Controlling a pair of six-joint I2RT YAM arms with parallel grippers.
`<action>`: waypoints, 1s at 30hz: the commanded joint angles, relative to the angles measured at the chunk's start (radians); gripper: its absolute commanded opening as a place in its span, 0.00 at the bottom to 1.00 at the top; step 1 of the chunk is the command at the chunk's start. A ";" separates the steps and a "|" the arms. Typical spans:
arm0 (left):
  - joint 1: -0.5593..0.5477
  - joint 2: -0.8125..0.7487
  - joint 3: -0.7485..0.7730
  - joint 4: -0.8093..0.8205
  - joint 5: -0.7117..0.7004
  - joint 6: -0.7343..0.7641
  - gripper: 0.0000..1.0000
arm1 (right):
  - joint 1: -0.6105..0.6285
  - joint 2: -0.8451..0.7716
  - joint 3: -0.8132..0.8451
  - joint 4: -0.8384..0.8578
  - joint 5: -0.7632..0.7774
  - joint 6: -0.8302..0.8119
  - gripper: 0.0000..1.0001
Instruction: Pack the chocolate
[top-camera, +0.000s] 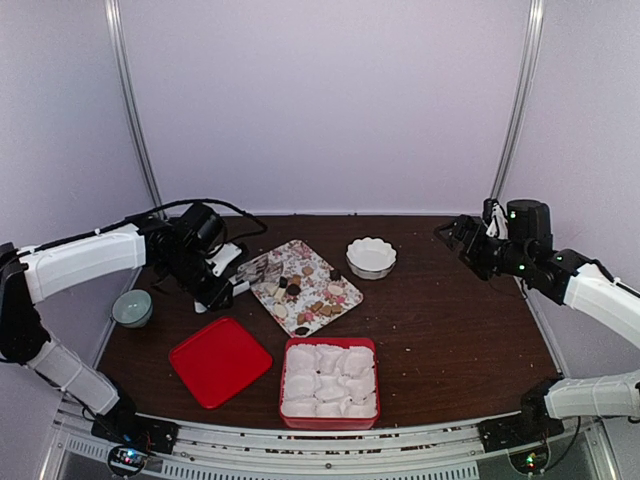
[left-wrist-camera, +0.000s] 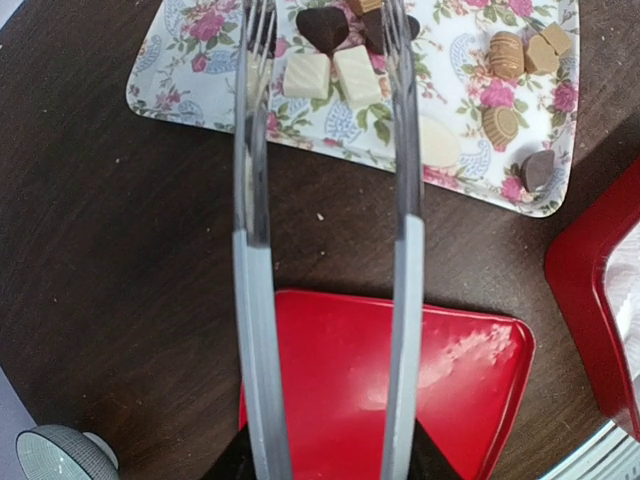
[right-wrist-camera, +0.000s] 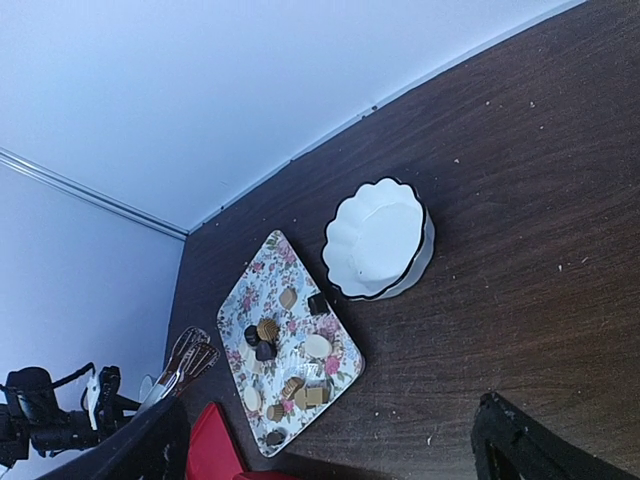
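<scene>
Several small chocolates (top-camera: 310, 298), dark, tan and pale, lie on a flower-print tray (top-camera: 262, 268). My left gripper (top-camera: 215, 285) is shut on long metal tongs (left-wrist-camera: 255, 200), whose fork-like tips hover spread over the tray's near end. Two pale square chocolates (left-wrist-camera: 330, 75) and a dark heart-shaped one (left-wrist-camera: 322, 27) lie between the tips. A red box (top-camera: 283, 385) lined with white paper cups stands in front of the tray. My right gripper (top-camera: 465, 235) is open and empty, high at the back right. The right wrist view shows the tray (right-wrist-camera: 265, 265) and chocolates (right-wrist-camera: 267, 330) from afar.
A red lid (top-camera: 220, 360) lies flat left of the box, under the tongs (left-wrist-camera: 380, 380). A white scalloped bowl (top-camera: 371, 256) stands right of the tray. A small grey-green bowl (top-camera: 132, 307) sits at the far left.
</scene>
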 joint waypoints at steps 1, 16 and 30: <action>0.003 0.036 0.069 0.005 0.036 0.020 0.37 | -0.007 -0.014 -0.017 0.009 -0.007 0.000 1.00; 0.005 0.164 0.177 -0.045 0.004 -0.011 0.33 | -0.009 -0.019 -0.033 0.014 -0.005 0.024 1.00; 0.021 0.282 0.256 -0.093 0.006 -0.015 0.31 | -0.013 0.015 -0.012 0.018 -0.014 0.022 1.00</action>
